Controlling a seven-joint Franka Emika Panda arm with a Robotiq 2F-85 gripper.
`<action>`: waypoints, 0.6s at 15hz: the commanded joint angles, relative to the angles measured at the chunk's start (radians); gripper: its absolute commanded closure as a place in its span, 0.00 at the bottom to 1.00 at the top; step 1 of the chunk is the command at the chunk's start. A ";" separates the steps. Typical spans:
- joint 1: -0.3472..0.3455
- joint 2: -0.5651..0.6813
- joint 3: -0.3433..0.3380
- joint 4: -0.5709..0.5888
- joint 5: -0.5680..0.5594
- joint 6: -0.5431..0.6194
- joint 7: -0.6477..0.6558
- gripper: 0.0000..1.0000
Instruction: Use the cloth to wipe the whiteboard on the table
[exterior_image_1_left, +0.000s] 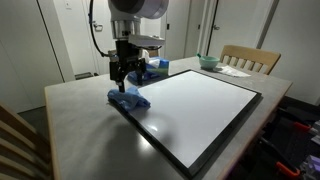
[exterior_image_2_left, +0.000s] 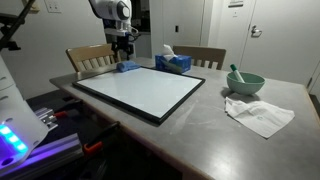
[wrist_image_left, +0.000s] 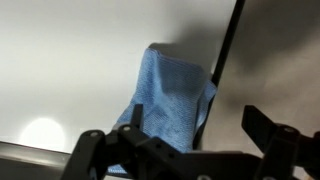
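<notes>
The blue cloth (exterior_image_1_left: 128, 98) (exterior_image_2_left: 128, 67) lies crumpled at a corner of the whiteboard (exterior_image_1_left: 200, 105) (exterior_image_2_left: 140, 92), reaching over its black frame. The board rests flat on the grey table (exterior_image_1_left: 75, 105) (exterior_image_2_left: 210, 125). My gripper (exterior_image_1_left: 127, 80) (exterior_image_2_left: 126, 58) hangs just above the cloth, pointing down, open. In the wrist view the cloth (wrist_image_left: 170, 95) lies on the white board (wrist_image_left: 80, 70) beside the frame line. The gripper (wrist_image_left: 197, 120) stands wide there, one finger over the cloth's edge, the other over the table. Nothing is held.
A blue tissue box (exterior_image_1_left: 155, 68) (exterior_image_2_left: 175, 62) stands behind the board. A green bowl (exterior_image_1_left: 208, 62) (exterior_image_2_left: 245, 82) and white paper (exterior_image_1_left: 235, 70) (exterior_image_2_left: 260, 115) lie on the table beyond the board. Wooden chairs (exterior_image_1_left: 250, 58) (exterior_image_2_left: 90, 55) stand at the table's edges.
</notes>
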 joint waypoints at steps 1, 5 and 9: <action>0.032 0.068 -0.022 0.116 -0.039 -0.103 0.017 0.00; 0.056 0.126 -0.020 0.192 -0.061 -0.115 0.012 0.00; 0.078 0.156 -0.023 0.224 -0.058 -0.146 0.036 0.02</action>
